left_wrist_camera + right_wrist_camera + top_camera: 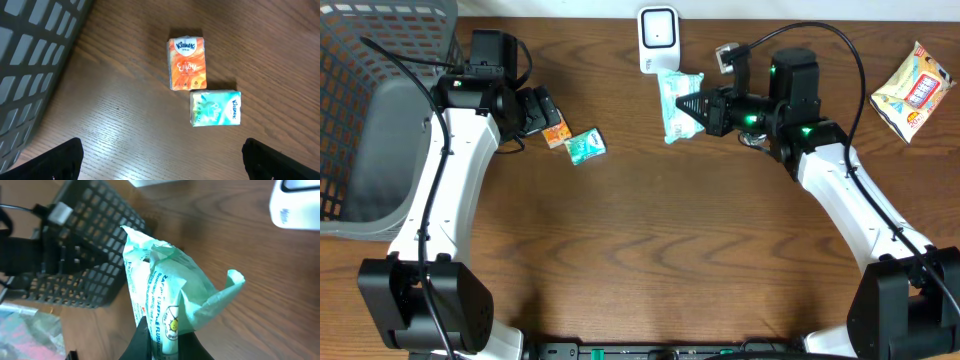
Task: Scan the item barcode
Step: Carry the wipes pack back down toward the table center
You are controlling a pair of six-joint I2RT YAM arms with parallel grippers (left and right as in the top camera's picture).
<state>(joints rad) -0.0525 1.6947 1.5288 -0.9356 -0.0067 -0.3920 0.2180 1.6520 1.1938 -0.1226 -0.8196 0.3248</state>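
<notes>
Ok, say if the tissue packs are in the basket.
No, the orange pack and green pack lie on the table beside the basket.

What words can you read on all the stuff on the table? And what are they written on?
"Kleenex": on the orange tissue pack, at its top end.
"Kleenex": on the teal tissue pack, sideways along its right end.
Printed lines on the green packet in the right gripper: only partly readable.
Lettering on the snack bag: too small to read.
Small mark on the scanner: unreadable.

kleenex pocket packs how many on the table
2: orange Kleenex pack and teal Kleenex pack, corner to corner by the left claw; the basket may hide more.
</notes>
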